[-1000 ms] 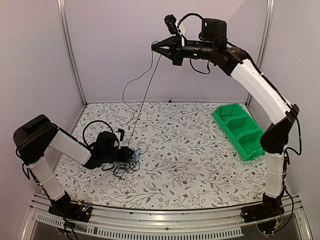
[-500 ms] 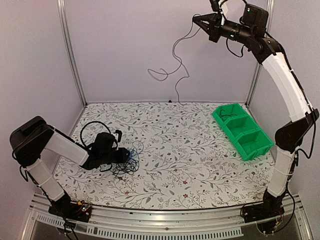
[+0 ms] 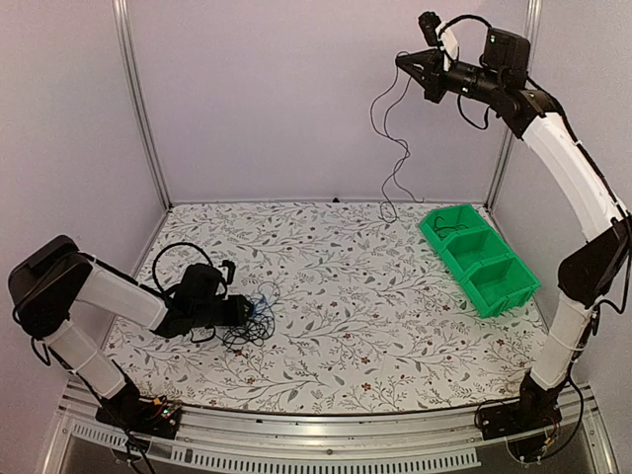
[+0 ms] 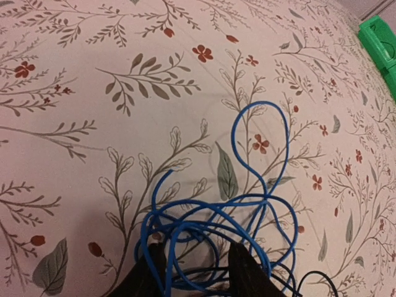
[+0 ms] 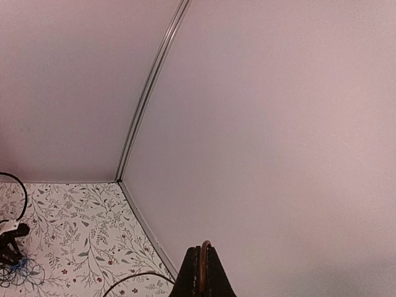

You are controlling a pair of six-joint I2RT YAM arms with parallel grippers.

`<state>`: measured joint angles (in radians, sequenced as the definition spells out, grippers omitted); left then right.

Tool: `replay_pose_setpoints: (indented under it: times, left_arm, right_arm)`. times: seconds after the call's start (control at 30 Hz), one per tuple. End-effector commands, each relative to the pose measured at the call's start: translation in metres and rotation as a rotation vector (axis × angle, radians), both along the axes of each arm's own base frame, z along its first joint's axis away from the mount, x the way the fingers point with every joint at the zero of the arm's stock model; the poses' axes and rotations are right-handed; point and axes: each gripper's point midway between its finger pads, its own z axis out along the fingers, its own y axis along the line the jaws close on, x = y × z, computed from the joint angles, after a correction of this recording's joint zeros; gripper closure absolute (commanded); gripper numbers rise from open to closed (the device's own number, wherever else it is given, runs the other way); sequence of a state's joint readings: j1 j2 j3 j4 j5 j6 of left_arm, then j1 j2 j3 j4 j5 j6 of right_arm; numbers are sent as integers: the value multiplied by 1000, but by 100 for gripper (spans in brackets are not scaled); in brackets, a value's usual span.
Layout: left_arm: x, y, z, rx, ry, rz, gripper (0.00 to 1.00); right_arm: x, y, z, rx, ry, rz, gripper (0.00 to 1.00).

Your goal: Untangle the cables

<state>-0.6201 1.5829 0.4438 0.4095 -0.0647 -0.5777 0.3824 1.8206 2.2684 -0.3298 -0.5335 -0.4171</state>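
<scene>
A tangle of cables (image 3: 259, 314), blue and black, lies on the floral table at the left. My left gripper (image 3: 245, 310) rests low on it. In the left wrist view its fingertips (image 4: 152, 267) stand apart, with loops of the blue cable (image 4: 234, 133) running between and around them and a black cable (image 4: 315, 275) at the lower right. My right gripper (image 3: 405, 61) is raised high at the back right, shut on one thin black cable (image 3: 393, 188) that hangs free down to just above the table. In the right wrist view that cable sits pinched between the closed tips (image 5: 203, 250).
A green three-compartment bin (image 3: 494, 286) stands at the right edge, with a black cable coiled in its far compartment (image 3: 449, 229). Metal frame posts (image 3: 138, 109) and lilac walls enclose the table. A thick arm cable loop (image 3: 178, 259) arches over the left wrist.
The right arm lifted the black cable clear of the tangle and swung it right, so it now hangs beside the green bin. The left jaws have widened over the tangle.
</scene>
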Motion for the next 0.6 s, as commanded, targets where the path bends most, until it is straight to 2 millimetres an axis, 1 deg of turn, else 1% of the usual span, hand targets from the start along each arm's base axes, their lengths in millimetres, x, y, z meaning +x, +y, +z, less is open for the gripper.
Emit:
replay_pose_setpoints:
  times: [0.0,0.03,0.07,0.1,0.27,0.43,0.53,0.57]
  left_arm:
    - [-9,5,3,30,32,2,63]
    - [-8,5,7,29,25,7,62]
    - [-7,6,11,28,17,9,60]
    - [-7,6,15,26,10,12,59]
    - [-2,4,41,6,-32,19,53]
    - [1,-4,82,-53,-133,-21,52]
    - [2,-4,108,-82,-202,-28,51]
    - [2,-3,114,-85,-219,-26,51]
  right_arm:
    - [8,-12,-28,-36,51,-47,100]
    - [8,-15,-30,-39,54,-56,100]
    - [12,-17,-40,-51,71,-65,100]
    - [13,-20,-45,-57,79,-75,100]
    - [22,-33,-65,-73,111,-116,100]
    - [33,-49,-84,-76,152,-155,100]
    - [42,-62,-94,-78,166,-189,100]
    - [47,-70,-96,-76,168,-207,100]
